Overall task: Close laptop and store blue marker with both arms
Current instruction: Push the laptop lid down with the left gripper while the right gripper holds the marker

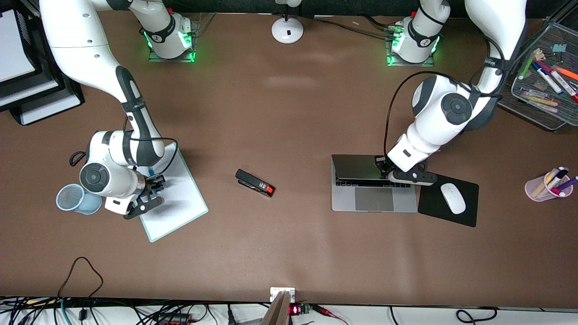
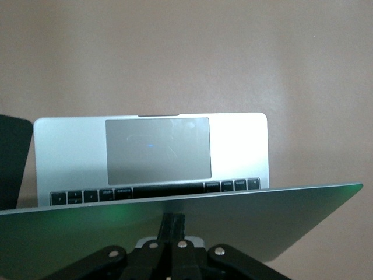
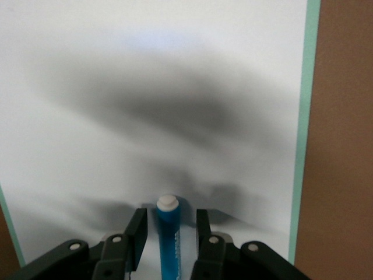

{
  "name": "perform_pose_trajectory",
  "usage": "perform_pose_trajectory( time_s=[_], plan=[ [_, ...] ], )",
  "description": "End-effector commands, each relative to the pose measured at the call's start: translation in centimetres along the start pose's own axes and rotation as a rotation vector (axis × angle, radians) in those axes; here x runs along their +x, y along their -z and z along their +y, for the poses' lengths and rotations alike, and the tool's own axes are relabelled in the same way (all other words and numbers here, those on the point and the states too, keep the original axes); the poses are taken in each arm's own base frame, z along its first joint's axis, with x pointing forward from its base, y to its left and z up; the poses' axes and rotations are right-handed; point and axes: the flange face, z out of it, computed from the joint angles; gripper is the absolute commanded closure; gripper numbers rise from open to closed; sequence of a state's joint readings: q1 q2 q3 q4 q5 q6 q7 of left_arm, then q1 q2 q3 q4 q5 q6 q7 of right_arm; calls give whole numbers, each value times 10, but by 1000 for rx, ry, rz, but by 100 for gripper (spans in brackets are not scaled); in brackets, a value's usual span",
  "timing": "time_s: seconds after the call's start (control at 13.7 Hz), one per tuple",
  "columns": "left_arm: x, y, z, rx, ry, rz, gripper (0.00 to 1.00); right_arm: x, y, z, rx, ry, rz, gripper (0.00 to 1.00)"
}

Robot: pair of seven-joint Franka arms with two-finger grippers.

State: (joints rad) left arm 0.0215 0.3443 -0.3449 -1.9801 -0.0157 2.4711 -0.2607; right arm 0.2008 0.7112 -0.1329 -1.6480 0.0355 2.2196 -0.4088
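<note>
On the brown table (image 1: 289, 117), laptop (image 1: 374, 198) as landmark: slim silver-grey body, black keys, grey trackpad, lid half lowered over the keyboard and tilted toward the front camera. Left gripper (image 1: 384, 168) at the lid's top edge, fingers (image 2: 173, 224) pressed together against the lid, nothing pinched. Just beside laptop, toward the left arm's end: black mouse pad (image 1: 448, 199) carrying a white mouse (image 1: 453, 198). Farther that way, pink cup (image 1: 547, 185) of pens; wire tray (image 1: 544, 74) of markers farther from the front camera than the cup. Toward the right arm's end from laptop: black stapler (image 1: 255, 183) with red tip, then white board (image 1: 176, 198) with mint-green edge. Blue marker (image 3: 169, 239) on that board: bright blue barrel, whitish end cap. Right gripper (image 3: 168, 236) low over the board, fingers (image 3: 137, 236) spread, one on each side of the marker, apart from it. Blue mesh cup (image 1: 77, 198) well apart from laptop, next to the board.
</note>
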Motion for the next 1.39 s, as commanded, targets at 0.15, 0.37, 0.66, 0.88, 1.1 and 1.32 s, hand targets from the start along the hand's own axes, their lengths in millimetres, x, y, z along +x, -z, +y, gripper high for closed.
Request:
perform_pose_trajectory(
  time_s=[0.15, 0.37, 0.66, 0.88, 1.1, 1.32],
  plan=[
    [20, -27, -11, -18, 3, 57, 100, -2, 0, -5, 15, 17, 10, 61],
    [33, -44, -14, -31, 14, 54, 100, -2, -1, -5, 15, 17, 10, 63],
    [36, -72, -20, -15, -18, 58, 100, -2, -1, -5, 15, 17, 8, 71],
    [39, -98, -26, -28, -15, 93, 100, -2, -2, -5, 15, 17, 8, 73],
    [40, -124, -34, -23, -19, 117, 100, -2, -4, -5, 15, 17, 7, 75],
    [42, -140, -37, -33, -16, 135, 100, -2, -5, -5, 16, 17, 5, 77]
  ],
)
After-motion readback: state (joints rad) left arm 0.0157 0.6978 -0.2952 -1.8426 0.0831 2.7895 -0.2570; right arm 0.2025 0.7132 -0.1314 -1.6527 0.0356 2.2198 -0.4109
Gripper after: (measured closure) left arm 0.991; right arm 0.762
